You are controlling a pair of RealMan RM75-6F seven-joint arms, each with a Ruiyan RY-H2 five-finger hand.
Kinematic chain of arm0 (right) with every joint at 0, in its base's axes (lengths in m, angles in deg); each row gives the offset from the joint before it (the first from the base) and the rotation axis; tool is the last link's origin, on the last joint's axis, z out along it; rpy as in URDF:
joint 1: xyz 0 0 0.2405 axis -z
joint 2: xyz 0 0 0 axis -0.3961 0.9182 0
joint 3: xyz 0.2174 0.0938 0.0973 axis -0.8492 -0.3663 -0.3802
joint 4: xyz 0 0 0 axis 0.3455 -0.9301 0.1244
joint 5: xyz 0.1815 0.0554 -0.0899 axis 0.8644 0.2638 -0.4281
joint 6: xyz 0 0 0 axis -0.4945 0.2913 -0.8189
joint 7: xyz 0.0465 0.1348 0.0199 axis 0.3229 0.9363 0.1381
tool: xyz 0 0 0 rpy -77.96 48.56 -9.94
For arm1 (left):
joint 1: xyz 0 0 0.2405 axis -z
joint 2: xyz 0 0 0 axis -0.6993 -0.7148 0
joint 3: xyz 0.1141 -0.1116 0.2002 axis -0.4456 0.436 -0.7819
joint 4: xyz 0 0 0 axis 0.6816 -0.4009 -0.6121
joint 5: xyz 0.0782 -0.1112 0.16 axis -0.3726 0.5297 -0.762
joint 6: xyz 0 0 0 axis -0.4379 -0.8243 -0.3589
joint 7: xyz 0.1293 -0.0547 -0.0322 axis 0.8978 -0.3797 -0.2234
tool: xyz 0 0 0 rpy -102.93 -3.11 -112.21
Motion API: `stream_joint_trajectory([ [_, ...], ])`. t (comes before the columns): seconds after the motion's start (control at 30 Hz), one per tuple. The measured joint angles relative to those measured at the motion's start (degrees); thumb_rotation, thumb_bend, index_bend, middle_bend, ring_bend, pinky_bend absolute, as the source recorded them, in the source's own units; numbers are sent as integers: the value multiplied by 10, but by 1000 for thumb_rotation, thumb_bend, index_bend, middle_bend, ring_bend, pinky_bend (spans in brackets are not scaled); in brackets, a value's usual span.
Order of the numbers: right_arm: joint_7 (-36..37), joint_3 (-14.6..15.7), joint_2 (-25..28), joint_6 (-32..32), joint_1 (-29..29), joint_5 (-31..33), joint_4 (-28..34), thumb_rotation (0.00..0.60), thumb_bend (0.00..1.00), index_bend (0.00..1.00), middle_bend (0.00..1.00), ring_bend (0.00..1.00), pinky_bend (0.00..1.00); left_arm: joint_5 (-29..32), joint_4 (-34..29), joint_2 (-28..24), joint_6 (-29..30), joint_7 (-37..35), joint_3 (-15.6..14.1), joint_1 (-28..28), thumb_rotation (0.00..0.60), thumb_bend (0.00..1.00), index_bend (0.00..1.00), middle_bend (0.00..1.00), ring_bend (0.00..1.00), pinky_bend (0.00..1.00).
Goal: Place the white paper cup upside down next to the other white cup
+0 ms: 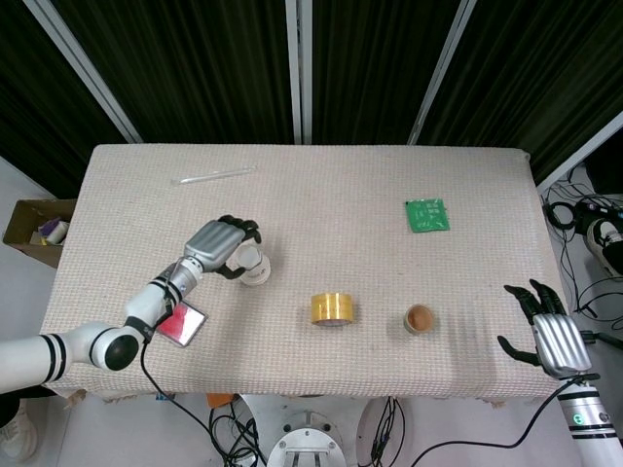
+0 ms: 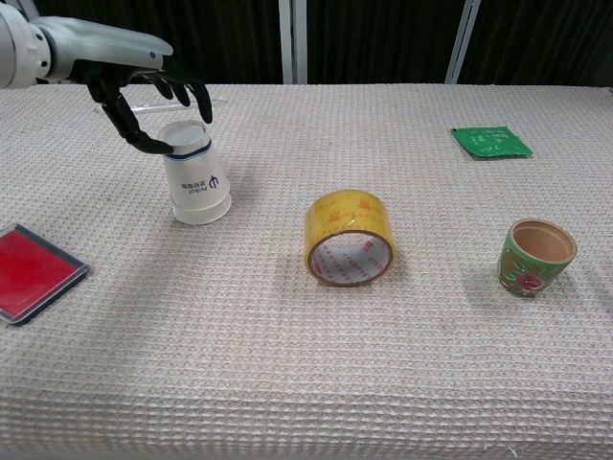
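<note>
The white paper cup [image 1: 256, 266] [image 2: 196, 177] stands upside down over a second white cup, wide rim down, with a blue band near its top. My left hand [image 1: 216, 243] [image 2: 144, 86] arches over its upper end. The fingers [image 2: 199, 96] are curled and apart behind the cup, and the thumb tip sits at the cup's left edge. I see no firm grip on it. My right hand [image 1: 548, 336] hovers at the table's near right corner with its fingers spread and nothing in it; the chest view does not show it.
A yellow tape roll [image 1: 331, 309] [image 2: 350, 238] stands on edge mid-table. A small green flowerpot [image 1: 419, 318] [image 2: 536, 255] sits to its right, and a green sachet lies far right. A red-faced card [image 1: 180, 324] [image 2: 34, 271] lies near left. A clear rod [image 1: 212, 176] lies at the back.
</note>
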Motion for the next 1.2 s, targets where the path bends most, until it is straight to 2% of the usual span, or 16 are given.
stream_joint_trajectory([
  [0.27, -2, 0, 0, -2, 0, 0, 1, 600, 188, 156, 198, 0, 107, -1, 2, -2, 0, -10, -5, 3, 600, 363, 351, 134, 148, 139],
  [0.43, -4, 0, 2, -1, 0, 0, 5, 600, 187, 156, 198, 0, 106, -6, -7, -10, 9, -11, -5, 2, 600, 371, 354, 136, 148, 139],
  [0.7, -4, 0, 7, 5, 2, -2, 8, 600, 187, 156, 198, 0, 108, -21, -60, -67, 47, -5, -3, -10, 600, 378, 354, 141, 148, 139],
  [0.97, 0, 0, 8, 9, 3, -6, 8, 600, 188, 156, 199, 0, 107, -46, -125, -147, 98, -46, 30, -40, 600, 374, 354, 142, 148, 139],
  [1.07, 1, 1, 9, 10, 5, -6, 7, 600, 187, 156, 198, 0, 108, -53, -119, -149, 99, -75, 45, -44, 600, 376, 355, 142, 148, 139],
  [1.2, 6, 2, 9, 13, 8, -6, 5, 600, 188, 156, 198, 0, 106, -40, -85, -137, 72, -77, 46, -33, 600, 379, 354, 143, 148, 139],
])
